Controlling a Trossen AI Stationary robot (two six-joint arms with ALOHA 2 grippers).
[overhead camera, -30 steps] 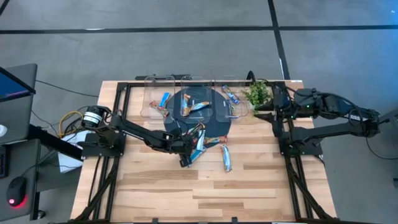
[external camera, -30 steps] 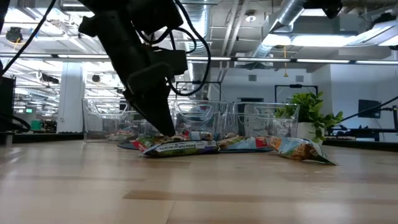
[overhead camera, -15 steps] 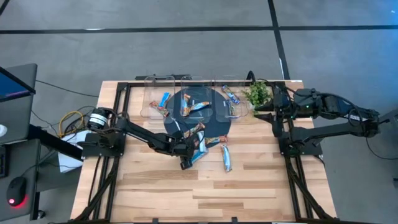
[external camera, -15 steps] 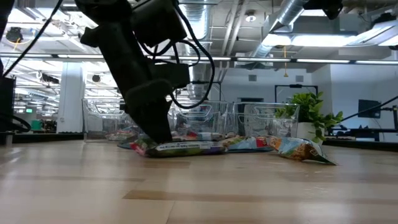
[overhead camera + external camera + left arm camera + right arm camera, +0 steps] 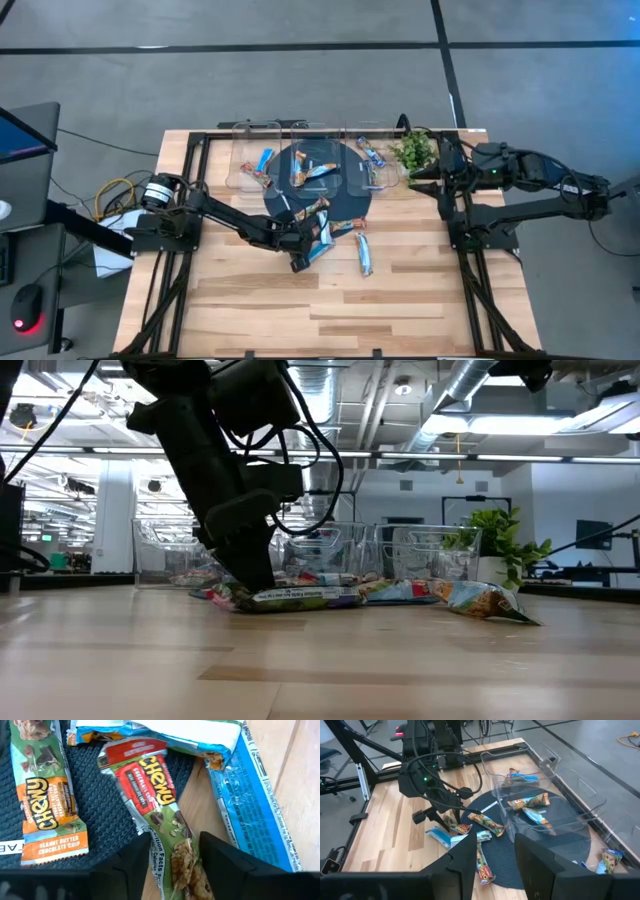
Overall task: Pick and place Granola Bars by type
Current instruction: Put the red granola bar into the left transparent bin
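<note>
Working from big to small, I see the wood surface [image 5: 300,300], the dark round mat [image 5: 345,205] and clear bins [image 5: 250,140], and my left tool [image 5: 175,862] down at the mat's edge, its fingers set on both sides of the red-and-green bar [image 5: 160,820] and closing, not yet tight. Next I think I must squeeze, lift, and carry it to the bin of its kind. Compared with a second ago, my left tool sits lower and narrower, while the right tool [image 5: 492,852] waits half open by the plant [image 5: 412,150].
</note>
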